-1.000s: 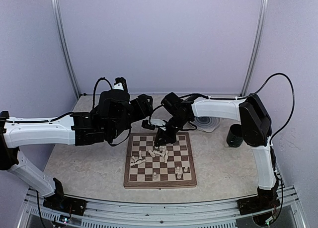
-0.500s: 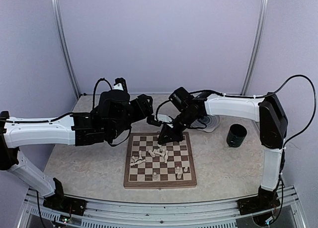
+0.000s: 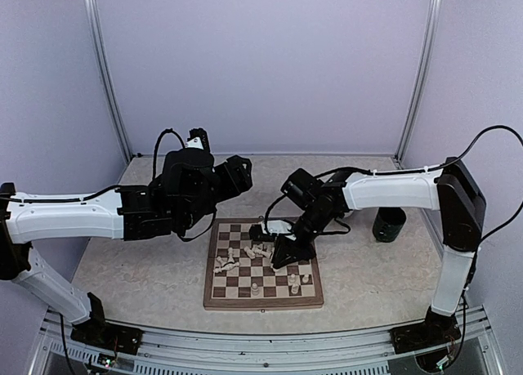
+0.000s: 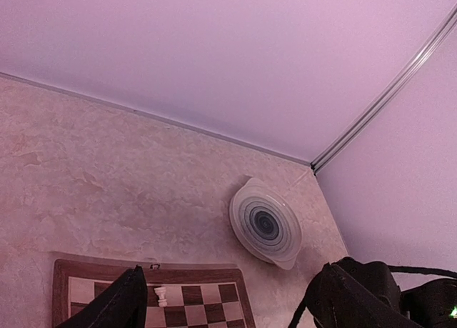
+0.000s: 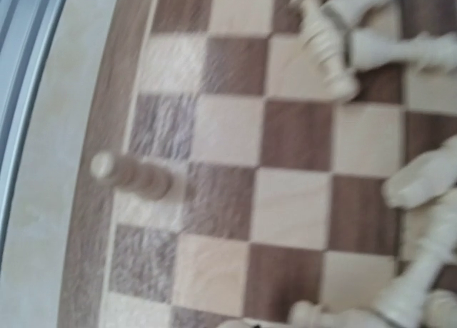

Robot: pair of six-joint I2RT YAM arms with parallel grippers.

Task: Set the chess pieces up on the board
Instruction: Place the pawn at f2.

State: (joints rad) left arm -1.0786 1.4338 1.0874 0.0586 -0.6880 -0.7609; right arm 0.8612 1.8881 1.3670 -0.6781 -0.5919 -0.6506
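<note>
Pale marbled tabletop between lilac walls; chess pieces are half sorted on the board.

The right gripper is poised low over the board's middle, just right of the heap, with its jaws closed tight. Whether a piece is pinched there cannot be told, since the wrist view is blurred and no fingertips are shown. The pose is judged to suit lifting or setting down one piece. The left gripper is held wide open and empty, raised beyond the board's far edge toward its left corner, probably so that the working gripper is given room. Most pieces are seen as small cream figures toppled in a cluster at the board's centre. A few are stood upright by its near edge, one on its far row.
</note>
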